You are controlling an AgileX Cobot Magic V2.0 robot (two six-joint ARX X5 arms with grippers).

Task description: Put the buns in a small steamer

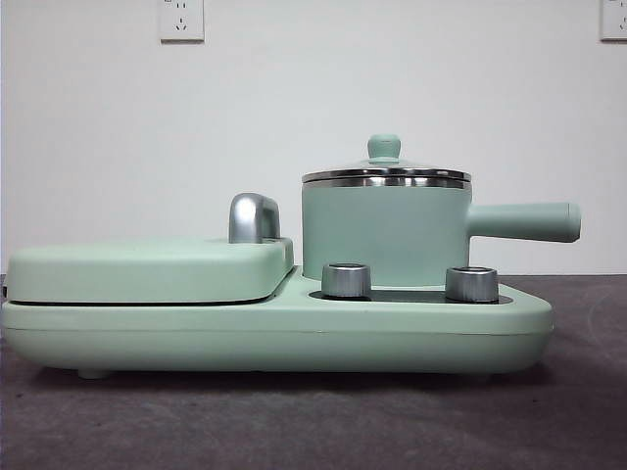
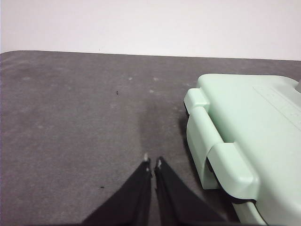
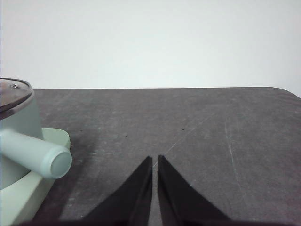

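We see no buns; the steamer (image 1: 384, 233) lid (image 1: 385, 172) is fragile glass, so take its knob (image 1: 384, 147); both jaws are clenched, empty.

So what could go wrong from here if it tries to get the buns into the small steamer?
No buns show in any view, so there may be nothing to pick up. The glass lid sits on the small steamer; nothing goes in until it is lifted. The steamer's long handle sticks out near the right gripper, so a careless reach might knock it.

Plain white wall (image 1: 313, 108) with two sockets (image 1: 181, 20) behind a dark grey tabletop (image 1: 313, 421).
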